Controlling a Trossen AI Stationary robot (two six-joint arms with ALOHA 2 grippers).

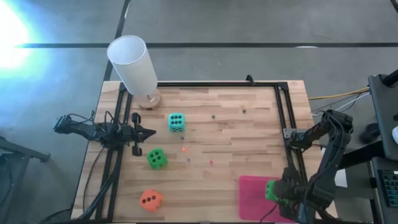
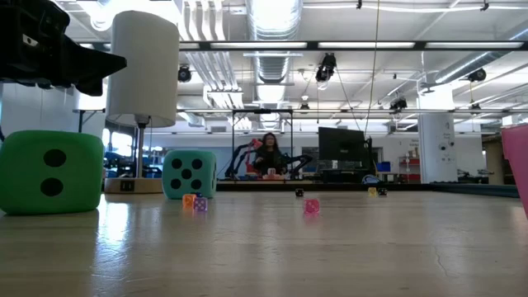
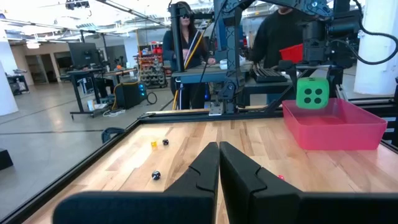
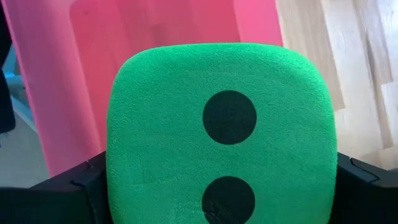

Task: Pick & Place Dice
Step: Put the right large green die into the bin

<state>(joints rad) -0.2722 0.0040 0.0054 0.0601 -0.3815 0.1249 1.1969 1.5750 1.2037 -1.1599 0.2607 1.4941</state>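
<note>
My right gripper (image 1: 273,191) is shut on a bright green die (image 4: 221,137), which it holds over the pink tray (image 1: 252,202) at the table's near right. A second green die (image 1: 157,158), a teal die (image 1: 176,122) and an orange die (image 1: 150,200) each rest on one face on the wooden table's left half. At the left edge my left gripper (image 1: 146,132) waits, shut and level, touching nothing. My right gripper pinches the green die by two opposite sides (image 4: 115,180) between its two fingers (image 4: 62,193). The fingers come from above, pointing steeply down. The die hangs over the pink tray (image 3: 336,127), its two-pip face toward the wrist camera.
A tall white cylinder (image 1: 134,65) on a round wooden foot stands at the far left. A black rail (image 1: 283,118) frames the table. Several tiny dice (image 2: 311,206) lie around the table's middle. People (image 3: 186,50) stand beyond the right side.
</note>
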